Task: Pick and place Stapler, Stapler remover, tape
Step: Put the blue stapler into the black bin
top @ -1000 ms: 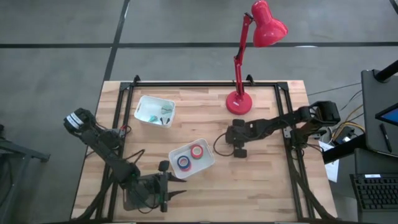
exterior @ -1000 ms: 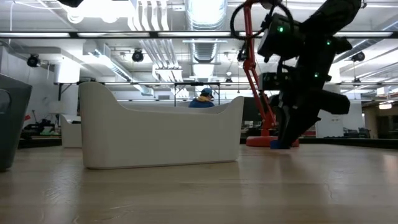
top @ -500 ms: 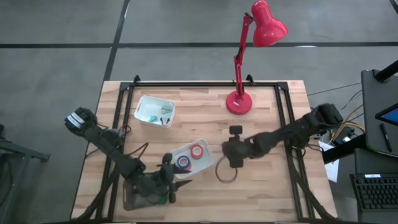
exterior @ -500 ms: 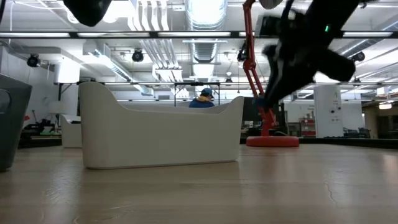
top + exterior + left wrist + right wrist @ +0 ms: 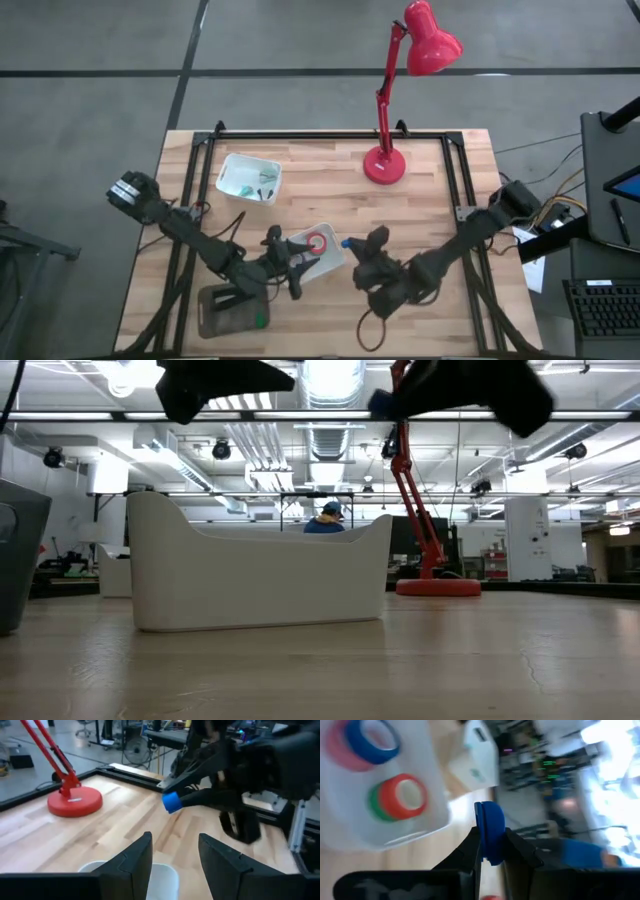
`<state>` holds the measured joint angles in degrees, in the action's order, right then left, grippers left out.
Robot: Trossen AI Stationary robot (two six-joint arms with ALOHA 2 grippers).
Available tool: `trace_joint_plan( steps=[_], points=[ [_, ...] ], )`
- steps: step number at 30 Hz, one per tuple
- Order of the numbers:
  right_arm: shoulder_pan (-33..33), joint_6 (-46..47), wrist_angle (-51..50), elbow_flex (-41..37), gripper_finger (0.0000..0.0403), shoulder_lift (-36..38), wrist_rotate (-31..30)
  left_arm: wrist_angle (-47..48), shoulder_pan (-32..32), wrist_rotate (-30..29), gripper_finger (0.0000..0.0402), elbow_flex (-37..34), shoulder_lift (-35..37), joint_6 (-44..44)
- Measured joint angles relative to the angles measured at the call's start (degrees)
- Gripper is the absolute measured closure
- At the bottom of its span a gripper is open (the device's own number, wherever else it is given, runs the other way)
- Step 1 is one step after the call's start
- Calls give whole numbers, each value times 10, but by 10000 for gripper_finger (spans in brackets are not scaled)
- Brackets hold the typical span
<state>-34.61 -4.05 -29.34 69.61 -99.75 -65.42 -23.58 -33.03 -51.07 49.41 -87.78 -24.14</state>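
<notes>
My right claw (image 5: 490, 851) was clamped on a small blue stapler remover (image 5: 489, 832), fingers pinching its sides, edge up. Judged light and stiff, with a smooth, slick surface; the side-to-side pinch seemed the surest hold. Just ahead of the claw sat the white plastic bin (image 5: 427, 827), thin-walled and glossy, holding a blue-on-pink stack (image 5: 365, 742) and a red-on-green stack (image 5: 400, 797), all rings with pale cores. Beyond the bin hovered my left claw (image 5: 292, 262), fingers spread and empty. Farther off, on the plank table (image 5: 420, 210), stood the red desk lamp (image 5: 384, 163). No stapler identified.
</notes>
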Motion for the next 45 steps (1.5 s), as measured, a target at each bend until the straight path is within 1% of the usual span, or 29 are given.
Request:
trace_joint_plan(
  steps=[3, 6, 9, 13, 17, 23, 30, 38, 41, 44, 45],
  points=[
    [-3, -19, -3, 32, 346, -46, -69, -26, 9, 7, 239, 0, -12, 31],
    [-3, -39, -3, 66, 346, -84, -113, -30, 16, 7, 239, 1, -21, 44],
    [-3, -59, -3, 97, 346, -115, -140, -30, 20, 6, 239, 1, -23, 46],
    [-3, -83, -4, 124, 346, -146, -156, -30, 20, 6, 239, 1, -23, 54],
    [-3, -94, -5, 140, 346, -164, -158, -29, 20, 6, 239, 1, -23, 57],
    [-3, -89, -1, 147, 346, -167, -158, -34, 22, 12, 239, 1, -23, 57],
    [-3, -98, 19, 146, 346, -166, -153, -38, 44, 72, 239, 1, -23, 30],
    [-4, -100, 27, 146, 346, -166, -151, -54, 55, 87, 239, 1, -23, 31],
    [-4, -101, 30, 146, 346, -166, -151, -55, 62, 108, 239, 1, -23, 21],
    [-4, -101, 32, 146, 346, -166, -151, -60, 70, 144, 240, 1, -26, 5],
    [-4, -101, 32, 146, 346, -166, -151, -64, 71, 146, 241, 1, -29, 5]
  ],
)
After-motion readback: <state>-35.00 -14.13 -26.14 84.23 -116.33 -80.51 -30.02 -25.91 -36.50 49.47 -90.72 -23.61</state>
